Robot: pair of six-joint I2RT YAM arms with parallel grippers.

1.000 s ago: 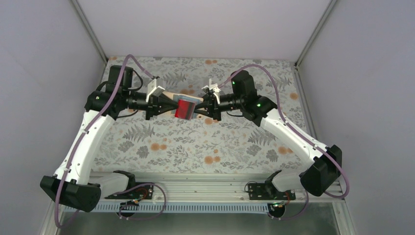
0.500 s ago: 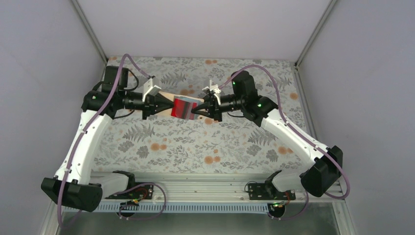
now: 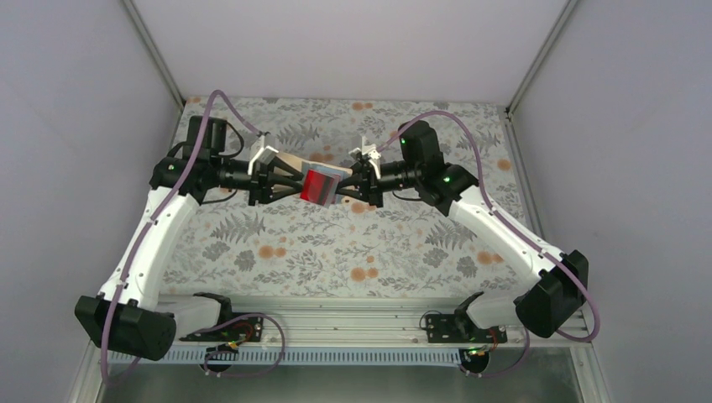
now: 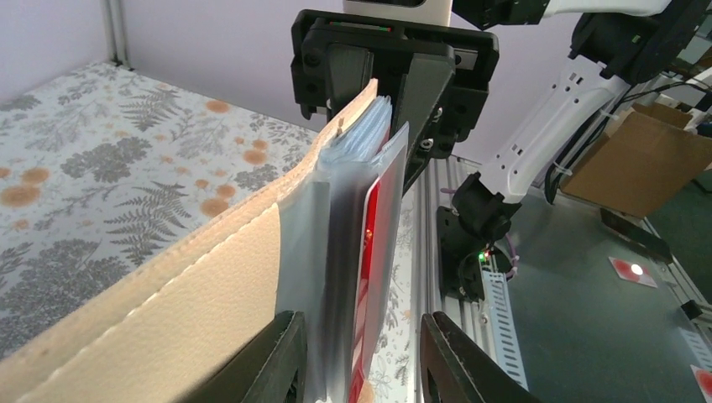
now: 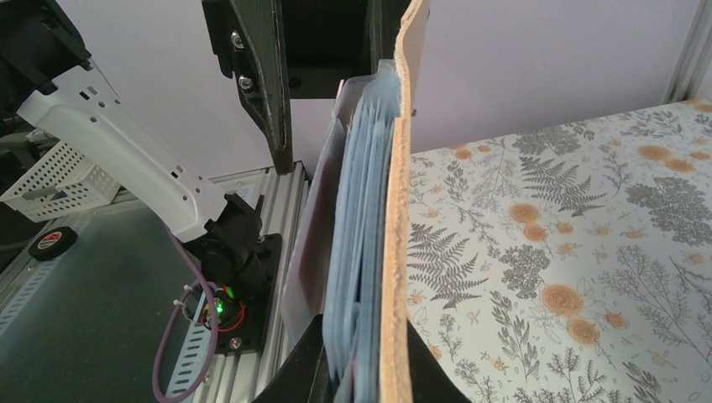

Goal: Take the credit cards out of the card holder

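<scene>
Since the earlier frames, the left gripper [image 4: 361, 336] has let go: its jaws, then pinched together at the near end of the card holder [image 4: 210, 302], now stand apart, and the left wrist has rolled slightly. The holder hangs in the air above the floral table [image 3: 336, 252], stretched edge-on between the two arms. The right gripper [image 5: 361, 353] is clamped narrow on the holder's far end, with the tan panel and the pale blue-grey sleeves pressed between its fingers. One red credit card [image 4: 369, 243] stands partly out of the outermost sleeve. It lies between the left fingers, with a gap to the finger on its outer side; whether the other finger touches a sleeve cannot be told. A dark layer deeper in the sleeves may be another card, but this is not certain. The step in hand appears to be a re-grip for extraction. Place the left jaws on the exposed edge of the red card only, clear of the sleeve material and the tan panel. Close firmly, then draw straight along the pocket's line, away from the right gripper. Keep the right clamp steady, since catching a sleeve with the card would likely drag the whole holder.
</scene>
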